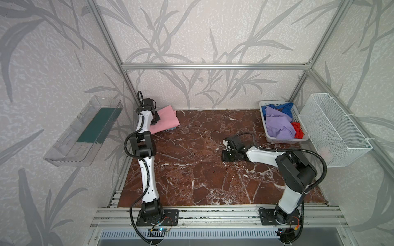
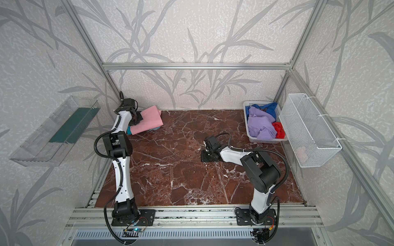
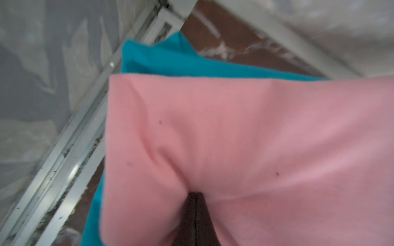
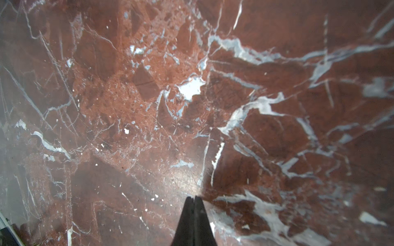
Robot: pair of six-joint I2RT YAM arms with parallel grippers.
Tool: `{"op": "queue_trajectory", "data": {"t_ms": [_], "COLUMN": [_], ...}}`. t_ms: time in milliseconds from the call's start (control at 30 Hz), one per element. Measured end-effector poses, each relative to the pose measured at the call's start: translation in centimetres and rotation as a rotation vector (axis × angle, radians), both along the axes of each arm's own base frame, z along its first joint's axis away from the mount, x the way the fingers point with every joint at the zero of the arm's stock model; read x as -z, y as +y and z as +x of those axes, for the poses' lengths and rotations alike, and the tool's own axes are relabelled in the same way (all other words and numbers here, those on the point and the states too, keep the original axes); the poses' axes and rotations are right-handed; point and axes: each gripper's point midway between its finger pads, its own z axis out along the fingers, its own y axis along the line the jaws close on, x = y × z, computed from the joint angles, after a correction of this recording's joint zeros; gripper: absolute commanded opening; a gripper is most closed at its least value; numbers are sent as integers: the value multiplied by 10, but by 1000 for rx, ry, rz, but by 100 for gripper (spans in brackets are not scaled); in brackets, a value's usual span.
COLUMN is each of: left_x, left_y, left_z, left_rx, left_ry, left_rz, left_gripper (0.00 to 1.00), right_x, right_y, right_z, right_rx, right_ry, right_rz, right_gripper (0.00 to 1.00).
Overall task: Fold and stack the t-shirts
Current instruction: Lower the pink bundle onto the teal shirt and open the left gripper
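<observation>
Left fingers [image 1: 156, 119] rest on the folded pink t-shirt [image 1: 167, 119] at the far corner of the desk [image 1: 202, 174] in both top views, though from above I cannot tell how they are set. Right fingers [image 1: 226, 157] lie low over bare marble, well apart from every garment. Beyond them and off to one side sits the white slotted basket [image 1: 283, 139], with a lavender t-shirt [image 1: 277, 125] heaped over a blue t-shirt [image 1: 286, 106] and a red t-shirt [image 1: 297, 130], all unfolded. In a top view a sliver of the teal t-shirt [image 2: 129, 130] peeks out beneath the pink one. The left wrist view supplies what those lack: the left fingers [image 3: 191, 213] are pressed together with their tips sunk into the pink t-shirt [image 3: 255, 138], which puckers toward them. Whether a thin fold is caught between them I cannot tell. This view also shows the teal t-shirt [image 3: 170, 61] reaching out past the pink edge beyond the fingertips. The right wrist view shows the right fingers [image 4: 189, 221] pressed together on nothing, with only veined desk [image 4: 266, 102] ahead and neither shirts nor basket. The step in hand looks like settling the pink shirt onto the teal one as the second layer. Next, the left fingers should lift clear without dragging that layer. One arm must then spread its fingers and reach into the basket for the lavender shirt.
</observation>
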Motion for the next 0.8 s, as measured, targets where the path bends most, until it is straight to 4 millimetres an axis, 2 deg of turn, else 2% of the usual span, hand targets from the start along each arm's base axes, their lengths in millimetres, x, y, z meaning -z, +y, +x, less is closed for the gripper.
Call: {"op": "queue_trajectory", "data": {"t_ms": [100,300,433,533,600,733,800], "left_x": [-5,-5,-14,-39,-66,-126,-152], "left_y": [4,-1,-12,-26,-42,-85,-108], "left_z": [0,-4,-16,-31,-40,-56,-70], "left_rx": [-31,-48,-43,-24,3,81,122], "left_ry": [-19,-15,6,14,-5,-86,-131], "left_rz": [-18,-57,-98,-102,-92,-75,-70], "left_gripper": [0,0,15,26,31,32,32], "right_x": [1,-1,-8,-29,-52,-96,-114], "right_y": [0,3,3,0,-2,-8,-13], "right_z": [0,1,1,4,6,8,7], "right_rx": [4,4,3,5,5,8,15], "right_ry": [13,14,-1,-50,-107,-215,-262], "right_rz": [9,30,35,40,50,74,79], "right_gripper": [0,0,0,0,0,0,0]}}
